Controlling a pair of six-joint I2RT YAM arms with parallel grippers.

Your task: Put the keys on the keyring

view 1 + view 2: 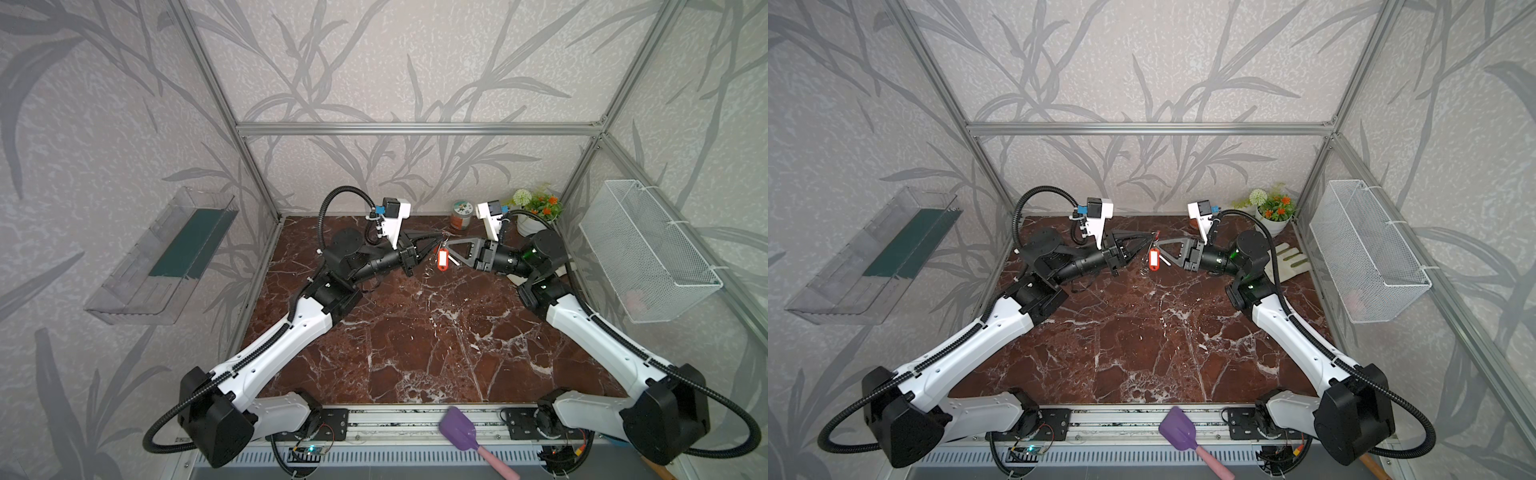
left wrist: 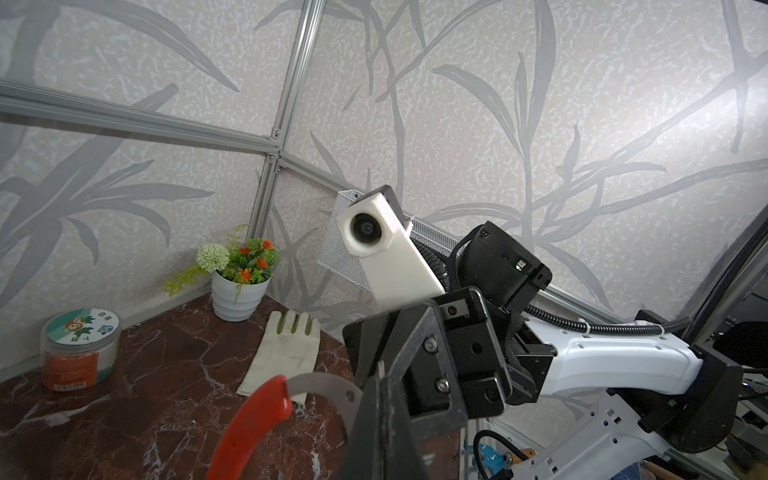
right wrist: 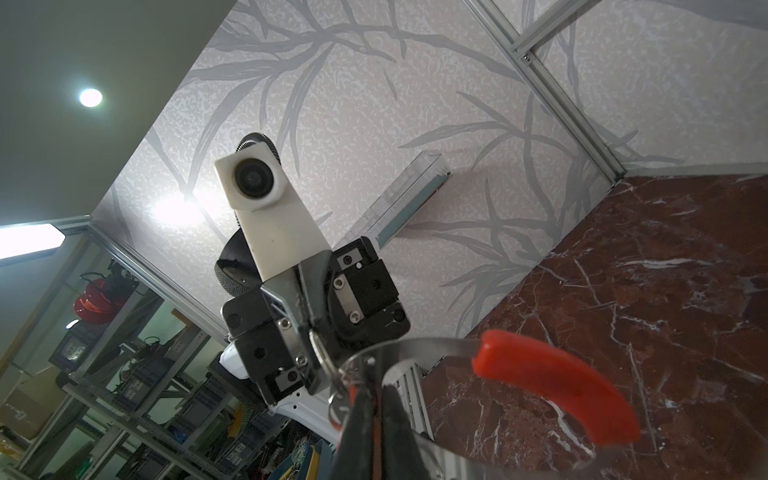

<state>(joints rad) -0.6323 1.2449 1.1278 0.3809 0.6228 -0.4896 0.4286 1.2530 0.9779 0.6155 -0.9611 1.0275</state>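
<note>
Both grippers meet in mid-air over the back of the marble table (image 1: 415, 332). My left gripper (image 1: 441, 237) (image 2: 380, 376) is shut on the silvery band of the keyring (image 2: 320, 384); the hoop's red section (image 2: 253, 424) curves away from it. My right gripper (image 1: 451, 245) (image 3: 376, 388) faces it at the hoop (image 3: 428, 345). Its jaws stand a narrow slit apart, and orange shows through the gap. The keys, a red-orange tag with a white label (image 1: 442, 259) (image 1: 1154, 258), hang just below the two fingertips. How the tag joins the hoop is hidden by the fingers.
A round jar (image 1: 460, 216) and a flowerpot (image 1: 534, 216) stand at the back wall. A white glove (image 1: 1285, 262) lies behind the right arm. A wire basket (image 1: 648, 249) hangs on the right wall and a clear shelf (image 1: 166, 257) on the left. A purple spatula (image 1: 461, 428) rests on the front rail.
</note>
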